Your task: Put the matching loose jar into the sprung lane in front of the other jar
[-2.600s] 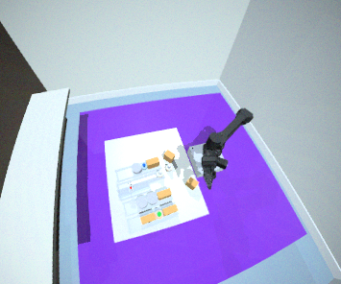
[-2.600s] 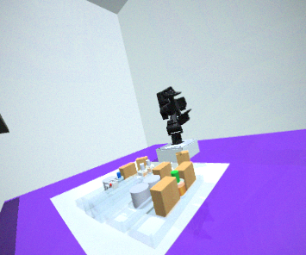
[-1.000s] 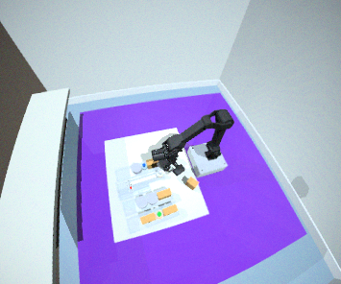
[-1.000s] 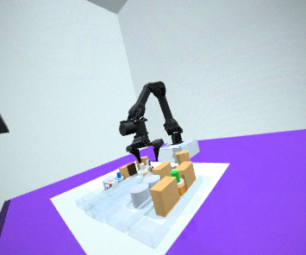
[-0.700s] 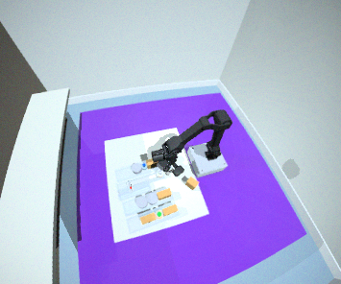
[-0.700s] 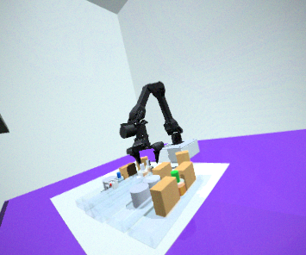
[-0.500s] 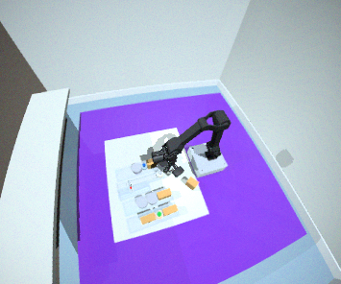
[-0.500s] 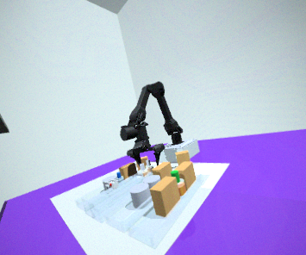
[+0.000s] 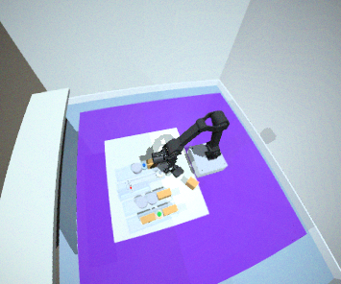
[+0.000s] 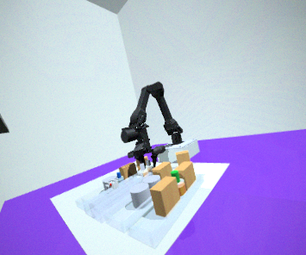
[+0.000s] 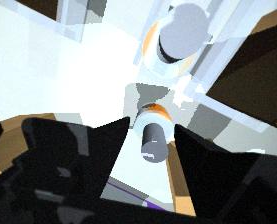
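Observation:
The loose jar (image 11: pixel 154 150), with a grey lid and an orange patch on its body, stands upright in the wrist view. My gripper (image 11: pixel 151 124) (image 10: pixel 150 165) is partly open, low around this jar, with one fingertip on either side. A narrow gap shows at the left finger; the right fingertip is very close to the jar. Another grey-lidded jar (image 11: pixel 184 31) with an orange band stands just beyond, at the clear lane walls. The sprung lane has a small red mark (image 9: pixel 131 187) at its far end. The arm hides the loose jar in the top view.
Tan boxes (image 9: pixel 164 194) (image 10: pixel 165 196) (image 11: pixel 181 192) stand in and near the lanes. One loose box (image 9: pixel 191 182) is near the robot base. Grey cylinders (image 9: pixel 135 168) (image 10: pixel 140 195) stand in neighbouring lanes. A green-capped jar (image 9: pixel 159 214) (image 10: pixel 175 176) stands between two boxes, and a blue cap (image 9: pixel 144 165) shows farther over.

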Tool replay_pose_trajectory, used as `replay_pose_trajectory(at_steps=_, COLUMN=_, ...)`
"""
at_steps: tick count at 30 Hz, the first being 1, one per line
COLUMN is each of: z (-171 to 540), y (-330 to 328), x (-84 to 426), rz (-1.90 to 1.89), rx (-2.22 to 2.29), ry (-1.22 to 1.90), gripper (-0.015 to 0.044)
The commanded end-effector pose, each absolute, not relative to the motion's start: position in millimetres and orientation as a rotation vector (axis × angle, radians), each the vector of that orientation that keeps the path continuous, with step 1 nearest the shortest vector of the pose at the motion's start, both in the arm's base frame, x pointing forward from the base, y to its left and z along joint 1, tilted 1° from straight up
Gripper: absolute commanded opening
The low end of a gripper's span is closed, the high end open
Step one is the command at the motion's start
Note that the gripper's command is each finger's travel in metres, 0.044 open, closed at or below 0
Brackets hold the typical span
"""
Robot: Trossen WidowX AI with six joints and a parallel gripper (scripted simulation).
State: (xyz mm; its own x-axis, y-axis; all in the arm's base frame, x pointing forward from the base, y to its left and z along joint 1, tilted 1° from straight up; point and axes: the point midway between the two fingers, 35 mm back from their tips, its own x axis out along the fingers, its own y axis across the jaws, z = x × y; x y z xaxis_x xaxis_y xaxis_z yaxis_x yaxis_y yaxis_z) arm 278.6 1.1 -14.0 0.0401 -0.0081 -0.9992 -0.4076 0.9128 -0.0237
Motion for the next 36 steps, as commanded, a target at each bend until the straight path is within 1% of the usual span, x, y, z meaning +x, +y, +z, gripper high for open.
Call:
replay_pose_trajectory(at_steps=1, z=-14, y=0, x=279, rz=0.312, rx=-0.346, ry=1.508, gripper=0.0190)
replay_pose_trajectory(at_steps=7, z=-14, y=0, x=279, rz=0.312, rx=-0.346, ry=1.508, gripper=0.0150)
replay_pose_trajectory(at_steps=12, z=-6, y=0, x=279, rz=0.308, rx=-0.336, ry=1.513, gripper=0.0019)
replay_pose_trajectory(at_steps=13, z=-1, y=0, x=279, rz=0.306, rx=-0.330, ry=1.516, gripper=0.0000)
replay_pose_trajectory(at_steps=26, z=89, y=-1, x=273, rz=0.311, rx=-0.345, ry=1.508, gripper=0.0000)
replay_pose_trajectory(at_steps=30, z=87, y=0, x=274, rz=0.299, rx=-0.333, ry=1.509, gripper=0.0000)
replay_pose_trajectory(at_steps=36, z=62, y=12, x=287, rz=0.185, rx=-0.212, ry=1.521, gripper=0.0000)
